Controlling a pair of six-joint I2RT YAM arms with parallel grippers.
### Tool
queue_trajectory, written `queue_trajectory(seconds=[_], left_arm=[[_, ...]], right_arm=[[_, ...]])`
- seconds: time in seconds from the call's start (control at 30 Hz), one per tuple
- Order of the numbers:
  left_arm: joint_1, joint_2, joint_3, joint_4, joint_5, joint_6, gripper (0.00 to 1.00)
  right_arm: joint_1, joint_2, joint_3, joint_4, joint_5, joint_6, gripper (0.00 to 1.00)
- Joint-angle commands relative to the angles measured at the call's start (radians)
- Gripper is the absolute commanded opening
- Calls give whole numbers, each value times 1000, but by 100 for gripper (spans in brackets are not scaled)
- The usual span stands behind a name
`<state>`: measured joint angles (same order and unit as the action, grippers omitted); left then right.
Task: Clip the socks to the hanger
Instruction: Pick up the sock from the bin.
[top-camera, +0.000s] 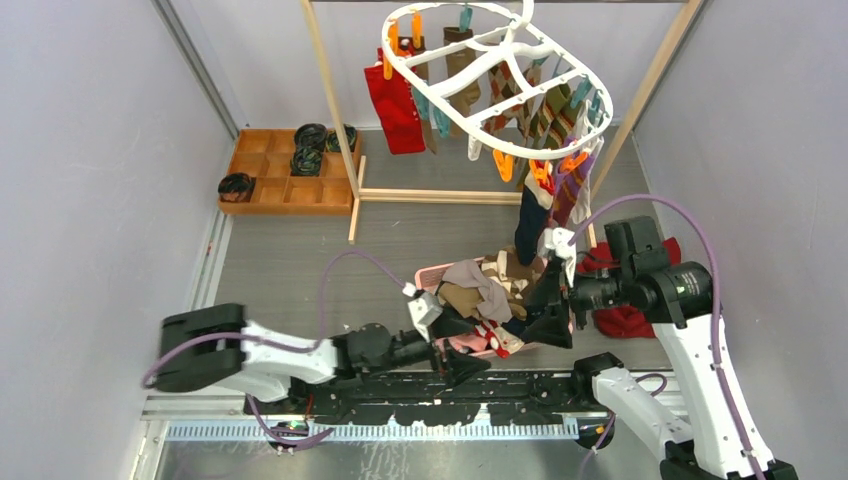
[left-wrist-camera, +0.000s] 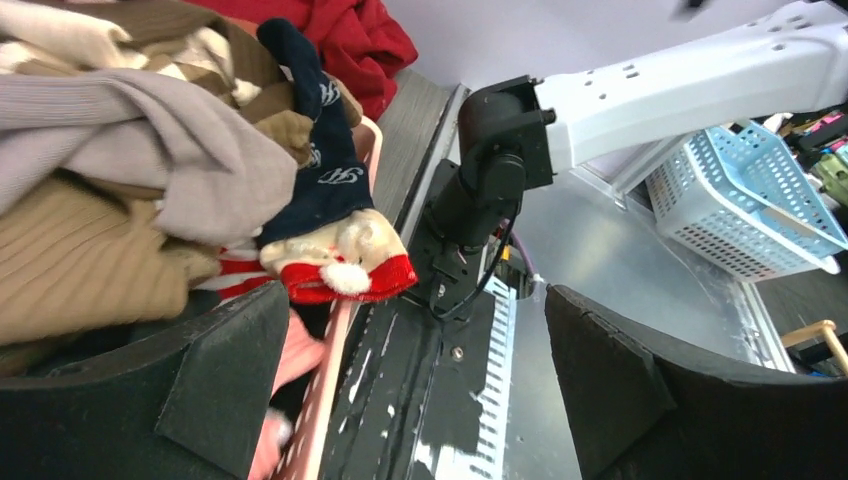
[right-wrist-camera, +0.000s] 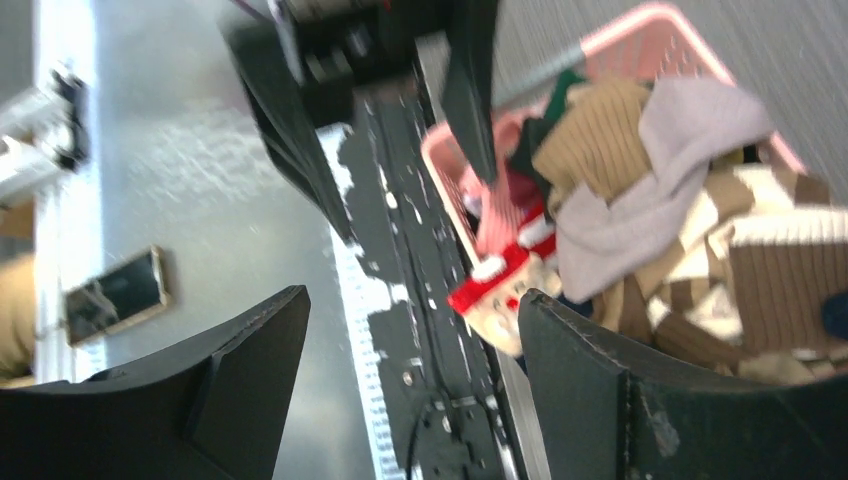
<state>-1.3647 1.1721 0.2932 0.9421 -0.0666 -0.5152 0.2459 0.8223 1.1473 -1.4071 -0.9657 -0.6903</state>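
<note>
The white oval hanger (top-camera: 480, 70) hangs at the back with several socks (top-camera: 545, 115) clipped under its orange and teal pegs. A pile of loose socks (top-camera: 490, 285) fills a pink basket (top-camera: 432, 272) at the near middle. My left gripper (top-camera: 462, 348) is open and empty at the basket's near edge. In the left wrist view (left-wrist-camera: 415, 400) it sits beside a red and white sock (left-wrist-camera: 340, 265) hanging over the rim. My right gripper (top-camera: 540, 310) is open and empty at the basket's right side. In the right wrist view (right-wrist-camera: 415, 380) the same sock (right-wrist-camera: 500, 285) lies close to its right finger (right-wrist-camera: 590, 380).
A plain red cloth (top-camera: 625, 320) lies right of the basket. A wooden tray (top-camera: 290, 185) with black rolls (top-camera: 310, 135) stands at the back left. The wooden rack's posts (top-camera: 330, 90) frame the hanger. A pale blue basket (left-wrist-camera: 740, 200) sits off the table's near side.
</note>
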Motion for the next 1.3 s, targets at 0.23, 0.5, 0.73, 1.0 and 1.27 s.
queue_trajectory(seconds=[0.23,0.5,0.73,1.0,1.27], left_arm=[[-68,588,403,490,-185,-27,100],[-68,710,621,490,-148,-134,100],[-59,757,674,490,-96,-169,100],[-54,783,747,453,-100,-225,100],[-48,791,817,362,-91,-314,100]], right_arm=[[-46,-16,129,917,-95,1196,100],[-51,-17,53,1063,102,1496,100],[-52,-22,71,1054,175,1481,100],[-57,-16,127,1055,186,1519,100],[-79,-22,150,1112,123,1560,100]])
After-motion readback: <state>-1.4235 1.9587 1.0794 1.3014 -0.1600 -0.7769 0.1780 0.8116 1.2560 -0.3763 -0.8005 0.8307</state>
